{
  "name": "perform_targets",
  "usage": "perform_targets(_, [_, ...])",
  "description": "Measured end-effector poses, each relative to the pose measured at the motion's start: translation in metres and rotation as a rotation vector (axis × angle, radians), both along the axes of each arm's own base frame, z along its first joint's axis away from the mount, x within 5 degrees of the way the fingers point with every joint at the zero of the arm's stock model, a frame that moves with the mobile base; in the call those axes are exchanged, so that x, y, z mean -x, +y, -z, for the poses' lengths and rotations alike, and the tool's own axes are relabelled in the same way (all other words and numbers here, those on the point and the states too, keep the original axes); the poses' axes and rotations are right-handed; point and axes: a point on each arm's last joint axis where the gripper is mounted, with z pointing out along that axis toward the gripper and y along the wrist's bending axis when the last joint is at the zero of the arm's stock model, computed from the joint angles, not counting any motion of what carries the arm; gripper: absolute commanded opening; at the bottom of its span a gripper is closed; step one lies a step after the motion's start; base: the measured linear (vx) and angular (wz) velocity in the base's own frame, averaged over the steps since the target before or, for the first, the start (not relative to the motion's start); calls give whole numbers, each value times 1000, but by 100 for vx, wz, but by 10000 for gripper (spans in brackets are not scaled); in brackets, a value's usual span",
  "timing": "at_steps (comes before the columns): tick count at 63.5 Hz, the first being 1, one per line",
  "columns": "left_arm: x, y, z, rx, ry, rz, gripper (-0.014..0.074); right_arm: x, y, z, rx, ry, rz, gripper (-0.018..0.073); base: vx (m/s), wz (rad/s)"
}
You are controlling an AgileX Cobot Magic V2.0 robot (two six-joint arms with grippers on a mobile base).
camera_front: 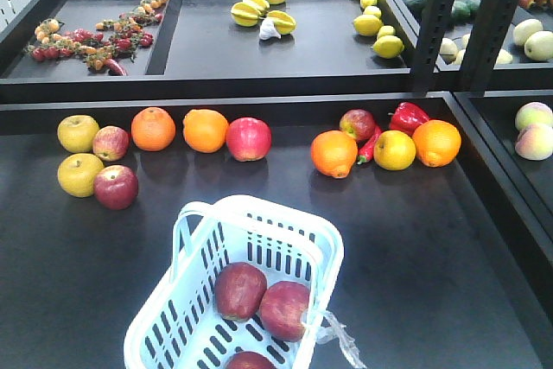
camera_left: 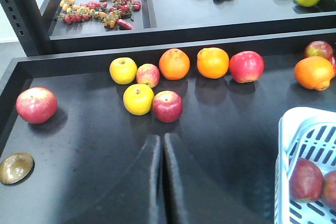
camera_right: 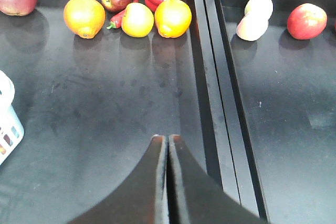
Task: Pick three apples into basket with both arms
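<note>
apples (camera_front: 240, 290): three dark red ones lie in the basket (camera_front: 316, 238); count looks met
left gripper (camera_left: 161, 145): jaws pressed together, empty
right gripper (camera_right: 167, 142): likewise closed, holding nothing
step: keep both arms clear of the basket

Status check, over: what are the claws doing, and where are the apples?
Left gripper shut, empty. Right gripper shut, empty. Three apples in basket. Nothing blocking.

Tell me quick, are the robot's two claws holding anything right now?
Left gripper: closed, holding nothing.
Right gripper: closed, holding nothing.
</note>
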Motion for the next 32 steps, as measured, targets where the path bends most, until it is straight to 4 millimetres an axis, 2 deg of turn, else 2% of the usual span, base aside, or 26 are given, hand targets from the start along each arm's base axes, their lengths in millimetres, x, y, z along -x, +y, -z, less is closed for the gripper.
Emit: perform_targets(32, [0, 0, 0, 0, 0, 0, -8, 0, 0, 0, 0, 0, 0, -9, 0, 0])
